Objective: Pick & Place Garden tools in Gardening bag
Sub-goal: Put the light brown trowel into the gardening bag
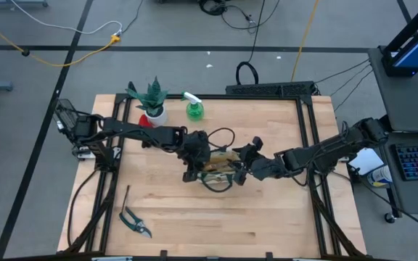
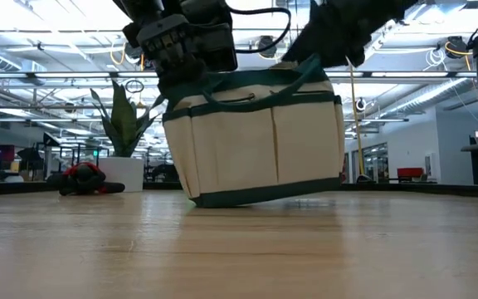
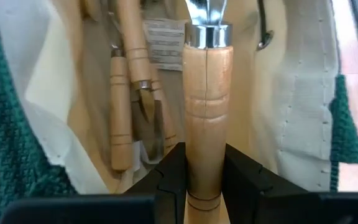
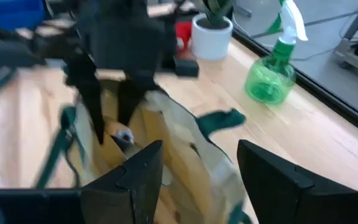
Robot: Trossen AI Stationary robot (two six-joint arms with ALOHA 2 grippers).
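Observation:
The beige gardening bag with green trim stands mid-table, tilted in the low view: one bottom edge is on the table and the other is raised. My left gripper is above its mouth, shut on a wooden-handled tool that points toward my right gripper. Several wooden-handled tools lie inside. My right gripper is open at the bag's right rim, one finger on either side of the wall. Pruning shears and a thin tool lie near left. The spray bottle and a red item are at the far side. My left gripper pinches the tool's wooden handle near its free end between its two fingers. The fingers come from above and lie across the handle. The tool lies crosswise, with its metal ferrule and head toward the bag's right side. My right gripper's fingers stand on either side of the bag's rim, coming from the table's right. I cannot tell whether they touch the canvas.
A spiky green plant in a white pot stands at the far left beside the red item. A dark metal frame borders the table. The near half of the wooden top holds only the shears and the thin tool.

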